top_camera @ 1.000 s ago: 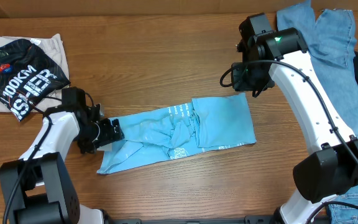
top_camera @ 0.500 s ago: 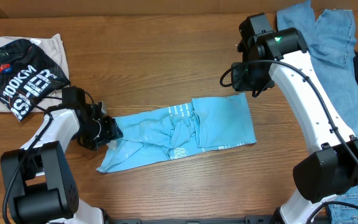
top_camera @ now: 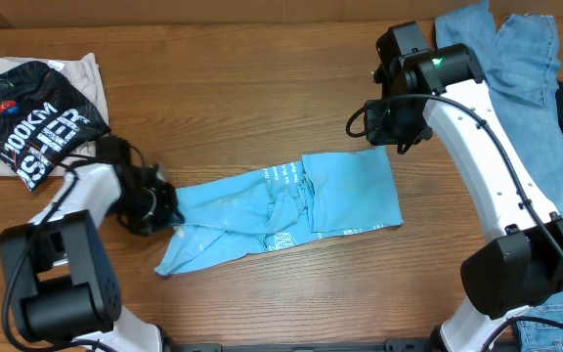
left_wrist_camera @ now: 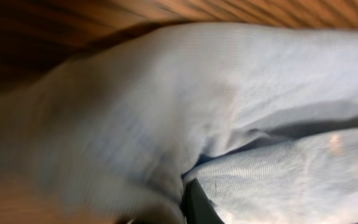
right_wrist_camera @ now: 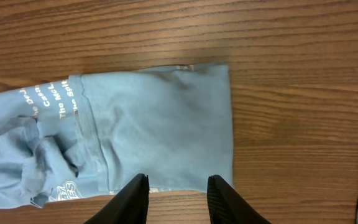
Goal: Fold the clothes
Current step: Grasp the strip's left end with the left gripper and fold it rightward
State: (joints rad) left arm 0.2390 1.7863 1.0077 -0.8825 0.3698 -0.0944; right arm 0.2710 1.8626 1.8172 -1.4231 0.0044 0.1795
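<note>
On the surface (top_camera: 262, 88) | left pincer (top_camera: 159, 207), open a second ago, now clamps T-shirt (top_camera: 350, 191) end (fold can start) | right pincer (right_wrist_camera: 178, 194) hovers parted, empty

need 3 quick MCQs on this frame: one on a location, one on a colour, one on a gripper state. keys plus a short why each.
1. Where does the black shirt lie in the overhead view?
A. top left
B. centre
C. bottom right

2. What colour is the print visible on the blue T-shirt?
A. red
B. white
C. black

3. What state is the right gripper in?
A. out of view
B. shut on cloth
C. jaws open and empty

Key
1 A: it sits at that view's upper left.
2 B: white lettering shows in the overhead and right wrist views.
3 C: the right wrist view shows the jaws apart with nothing between them.
</note>
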